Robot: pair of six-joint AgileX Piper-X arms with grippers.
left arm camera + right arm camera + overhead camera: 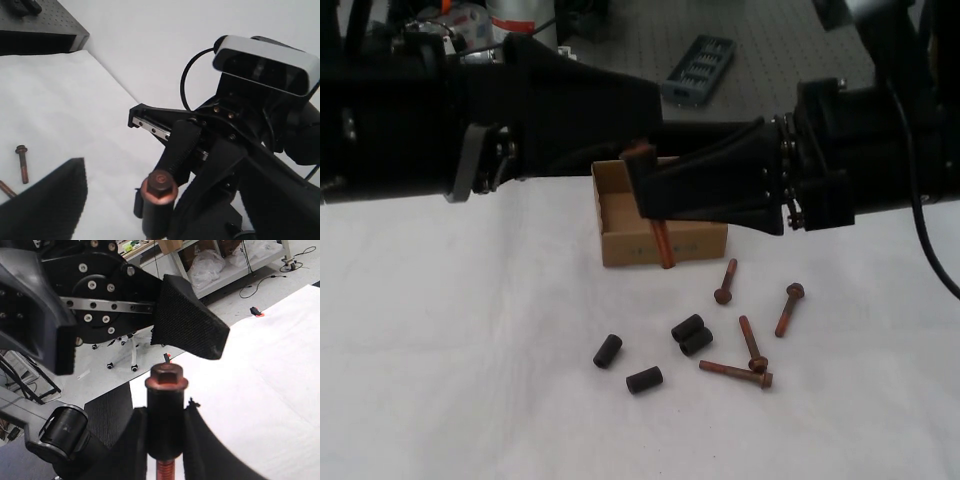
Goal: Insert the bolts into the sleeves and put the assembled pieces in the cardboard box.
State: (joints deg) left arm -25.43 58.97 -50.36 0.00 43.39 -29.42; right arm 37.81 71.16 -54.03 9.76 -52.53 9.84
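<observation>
My right gripper (642,170) (165,415) is shut on a black sleeve (164,415) with a rusty bolt (165,377) pushed through it. It holds the piece upright over the front of the cardboard box (625,247), and the bolt's shank (663,245) hangs in front of the box wall. My left gripper (140,350) faces it, open, with nothing between its fingers (190,325). The left wrist view shows the held bolt head (158,182) end-on. Several loose sleeves (608,350) and bolts (725,282) lie on the white cloth in front of the box.
A grey ribbed tray (698,68) sits on the perforated bench behind the cloth. A dark perforated plate (35,30) lies at the cloth's far edge. Both arms crowd the space above the box.
</observation>
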